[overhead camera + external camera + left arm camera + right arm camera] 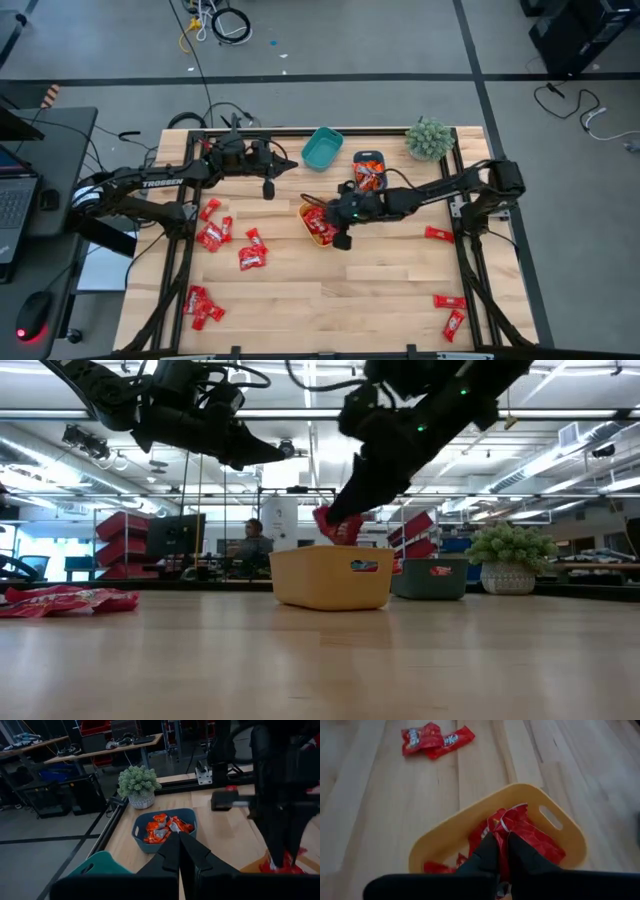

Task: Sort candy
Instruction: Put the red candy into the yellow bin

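Red wrapped candies lie flat in loose groups on the table's left [212,235], [201,305] and right [453,322]. More fill the yellow bin [312,232] and show in the right wrist view [437,739]. Orange-red candies [162,826] fill a grey-blue bin [370,172]. My right gripper [502,852] hangs just above the yellow bin [450,837], shut on one red candy [338,525]. My left gripper [179,847] hovers shut and empty over the table's far left [268,187], high in the low view [268,453]. My right gripper pinches a red candy [522,827] between its two fingers by one end of the wrapper [506,840], coming from above and slanting down. The candy is lifted clear and hangs below the fingertips just over the yellow bin's rim [330,555].
A teal bin [322,148] stands tilted at the far edge beside the grey-blue bin. A small potted plant [430,138] sits in the far right corner. A dark frame [465,215] runs round the table. Bare wood lies in the near middle [340,290].
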